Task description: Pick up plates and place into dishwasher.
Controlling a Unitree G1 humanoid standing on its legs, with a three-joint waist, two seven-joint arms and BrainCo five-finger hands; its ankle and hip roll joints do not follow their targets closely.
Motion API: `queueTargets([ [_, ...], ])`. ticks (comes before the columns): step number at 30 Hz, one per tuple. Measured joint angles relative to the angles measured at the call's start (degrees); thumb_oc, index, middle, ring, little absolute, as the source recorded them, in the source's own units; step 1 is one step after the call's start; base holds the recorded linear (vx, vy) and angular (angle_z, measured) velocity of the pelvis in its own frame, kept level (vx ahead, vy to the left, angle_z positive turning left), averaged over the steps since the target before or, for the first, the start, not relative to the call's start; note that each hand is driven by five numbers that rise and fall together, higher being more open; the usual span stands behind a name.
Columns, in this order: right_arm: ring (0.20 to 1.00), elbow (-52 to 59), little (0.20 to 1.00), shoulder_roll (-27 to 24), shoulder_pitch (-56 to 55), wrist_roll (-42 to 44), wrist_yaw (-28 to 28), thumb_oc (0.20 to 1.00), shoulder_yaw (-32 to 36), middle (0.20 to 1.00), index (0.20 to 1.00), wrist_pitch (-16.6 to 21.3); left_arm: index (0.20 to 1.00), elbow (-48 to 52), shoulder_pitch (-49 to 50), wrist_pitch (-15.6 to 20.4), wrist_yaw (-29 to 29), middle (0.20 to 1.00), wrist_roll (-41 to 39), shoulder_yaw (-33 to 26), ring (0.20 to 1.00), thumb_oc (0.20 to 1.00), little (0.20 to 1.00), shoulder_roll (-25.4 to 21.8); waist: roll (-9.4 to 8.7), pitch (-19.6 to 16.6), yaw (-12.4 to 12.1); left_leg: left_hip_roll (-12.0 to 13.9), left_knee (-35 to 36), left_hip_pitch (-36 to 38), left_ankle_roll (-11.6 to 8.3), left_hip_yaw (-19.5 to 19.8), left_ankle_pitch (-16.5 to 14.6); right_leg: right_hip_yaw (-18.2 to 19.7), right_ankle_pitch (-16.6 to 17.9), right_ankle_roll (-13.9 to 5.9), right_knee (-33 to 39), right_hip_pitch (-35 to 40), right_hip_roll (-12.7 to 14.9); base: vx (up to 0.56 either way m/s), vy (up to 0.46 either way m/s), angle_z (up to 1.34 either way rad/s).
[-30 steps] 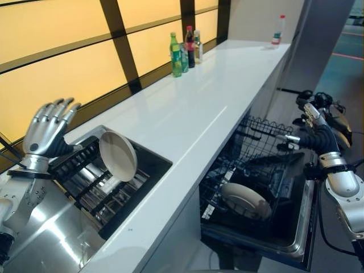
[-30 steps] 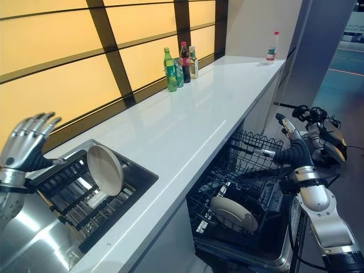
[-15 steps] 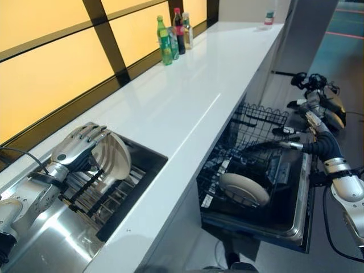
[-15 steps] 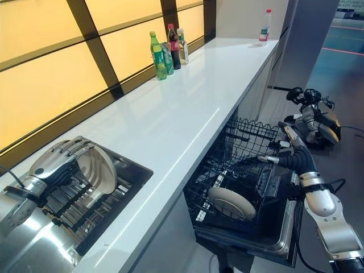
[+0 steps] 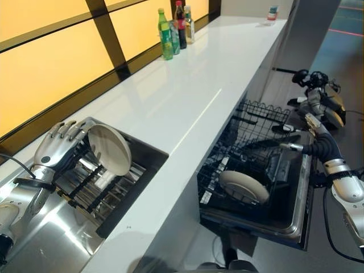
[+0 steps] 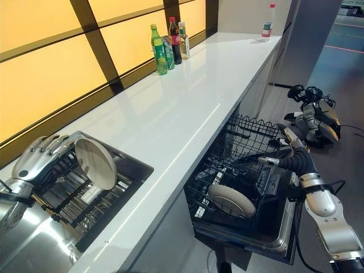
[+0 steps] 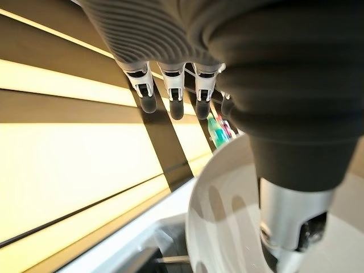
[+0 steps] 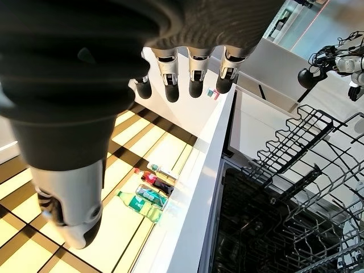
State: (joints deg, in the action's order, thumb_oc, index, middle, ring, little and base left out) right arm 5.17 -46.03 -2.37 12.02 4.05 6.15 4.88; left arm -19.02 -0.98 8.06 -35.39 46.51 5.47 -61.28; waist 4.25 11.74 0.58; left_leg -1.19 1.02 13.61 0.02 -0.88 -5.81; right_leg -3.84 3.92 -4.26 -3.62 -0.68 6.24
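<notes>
A cream plate (image 5: 111, 149) stands on edge in the black dish rack (image 5: 85, 185) inside the steel sink (image 5: 34, 250). My left hand (image 5: 57, 151) is just left of it, open, with its fingers (image 7: 170, 96) straight past the plate's (image 7: 227, 227) rim and the thumb in front of its face. A second cream plate (image 5: 244, 186) leans in the pulled-out dishwasher rack (image 5: 256, 122). My right hand (image 5: 310, 128) hovers open over the far right side of that rack, holding nothing.
The long white counter (image 5: 187, 91) runs between sink and dishwasher, with three bottles (image 5: 173, 28) by the yellow wall and one bottle (image 5: 273, 12) at its far end. The dishwasher door (image 5: 296, 216) lies open and low. A dark machine (image 5: 321, 99) sits on the floor beyond.
The camera has shifted. My left hand came down from a raised pose onto the plate in the sink, and now is just left of its rim. The right hand has hardly moved.
</notes>
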Motion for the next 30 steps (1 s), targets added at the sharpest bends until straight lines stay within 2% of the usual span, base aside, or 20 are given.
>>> queueTargets([
  [2,1.000,0.00,1.000,0.36,-0.23,-0.01,-0.18,1.000,0.00,1.000,1.000,0.00,1.000,-0.06,0.00,-1.15,-2.78,1.000,0.00,-0.11,1.000,1.000,1.000,0.58,-0.41,0.26,0.00,0.02,0.00,0.41,0.00,-0.24,0.00,0.01,0.00,-0.05,-0.02,0.26,0.02,0.06,-0.004,-0.03],
  [7,1.000,0.01,1.000,1.20,-0.67,-0.05,-0.69,1.000,0.00,1.000,1.000,0.00,1.000,-0.09,-0.63,-1.43,-6.19,1.000,0.02,-2.53,1.000,1.000,1.000,1.88,-1.40,0.37,0.05,0.00,-0.10,1.14,0.00,-0.51,0.00,0.13,0.09,0.01,-0.17,0.66,-0.04,0.07,-0.014,-0.02],
  [14,1.000,0.04,1.000,2.67,-3.29,-0.07,-1.75,1.000,0.01,1.000,1.000,-0.13,1.000,0.39,-1.65,-0.91,-4.35,1.000,0.14,-2.53,1.000,1.000,1.000,1.93,-1.73,0.39,0.14,-0.13,-0.02,2.79,0.04,-0.72,-0.02,0.28,0.12,-0.15,-0.16,2.29,-0.07,0.08,-0.019,-0.01],
  [20,1.000,0.12,1.000,2.84,-5.10,-0.09,-2.29,1.000,0.17,1.000,1.000,-0.32,1.000,1.21,-1.59,-0.87,-2.87,1.000,0.14,-2.51,1.000,1.000,1.000,1.93,-2.71,0.68,0.23,-0.26,-0.60,2.93,0.03,-1.64,-0.04,1.11,0.50,-0.11,-0.25,2.42,-0.19,0.07,-0.027,-0.07],
  [30,1.000,0.15,1.000,3.54,-6.75,-0.10,-2.15,1.000,0.17,1.000,1.000,-0.31,1.000,1.73,-1.60,-0.92,-1.74,1.000,0.13,-2.23,1.000,1.000,1.000,1.51,-5.57,3.05,0.10,-0.86,-5.26,-0.29,0.31,-4.00,-1.46,1.92,1.63,-0.51,1.14,0.20,0.49,-0.01,-0.030,-0.14],
])
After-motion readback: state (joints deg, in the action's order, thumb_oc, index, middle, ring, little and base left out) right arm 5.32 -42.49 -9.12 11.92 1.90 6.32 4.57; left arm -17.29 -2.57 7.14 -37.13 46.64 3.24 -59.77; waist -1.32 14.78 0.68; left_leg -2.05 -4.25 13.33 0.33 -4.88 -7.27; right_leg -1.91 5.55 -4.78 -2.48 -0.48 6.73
